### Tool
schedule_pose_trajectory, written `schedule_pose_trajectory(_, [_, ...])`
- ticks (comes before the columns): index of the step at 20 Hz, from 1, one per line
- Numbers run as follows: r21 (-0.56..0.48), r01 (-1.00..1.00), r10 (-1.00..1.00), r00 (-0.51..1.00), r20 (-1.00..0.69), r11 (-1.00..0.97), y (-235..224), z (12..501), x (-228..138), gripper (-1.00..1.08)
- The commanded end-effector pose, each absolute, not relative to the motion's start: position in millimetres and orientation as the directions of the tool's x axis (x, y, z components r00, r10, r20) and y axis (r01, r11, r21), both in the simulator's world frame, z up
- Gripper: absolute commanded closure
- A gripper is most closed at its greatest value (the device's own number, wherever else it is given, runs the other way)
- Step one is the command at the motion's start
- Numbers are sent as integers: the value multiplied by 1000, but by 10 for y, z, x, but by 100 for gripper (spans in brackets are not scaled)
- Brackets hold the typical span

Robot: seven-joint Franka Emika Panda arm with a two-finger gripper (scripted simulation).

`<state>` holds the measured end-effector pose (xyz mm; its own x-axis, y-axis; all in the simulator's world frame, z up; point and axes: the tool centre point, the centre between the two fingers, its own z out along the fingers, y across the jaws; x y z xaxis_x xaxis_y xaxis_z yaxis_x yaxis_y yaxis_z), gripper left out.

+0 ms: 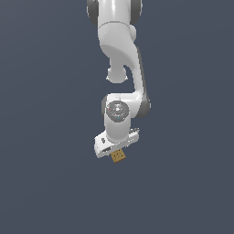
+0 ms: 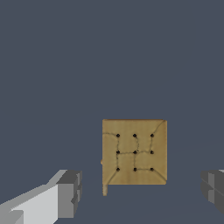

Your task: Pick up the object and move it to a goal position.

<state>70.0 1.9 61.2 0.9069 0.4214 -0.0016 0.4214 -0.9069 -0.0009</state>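
Where the tool [image 2: 140,192] gapes, cube [image 2: 134,152] between its fingers [image 2: 70,192], untouched

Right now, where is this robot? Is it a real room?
Probably not a real room: it looks like a computer simulation. Only a flat grey-blue backdrop, a smooth white arm with its gripper, and a little tan cube.

Tan cube [image 2: 134,152] — dark dots (grid)

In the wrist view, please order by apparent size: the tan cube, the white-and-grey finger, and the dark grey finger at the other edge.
1. tan cube
2. white-and-grey finger, cut off by the frame edge
3. dark grey finger, mostly out of frame

The cropping and the differing nearness to the camera make true sizes unsure.
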Motion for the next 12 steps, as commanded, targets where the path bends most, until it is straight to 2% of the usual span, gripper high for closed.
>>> schedule_pose_trajectory(1, [-1, 422, 422, 907, -1, -907, 21, 611, 702, -92])
schedule_pose_trajectory(12, [0, 425, 425, 905, 0, -905, 17, 180, 694, -92])
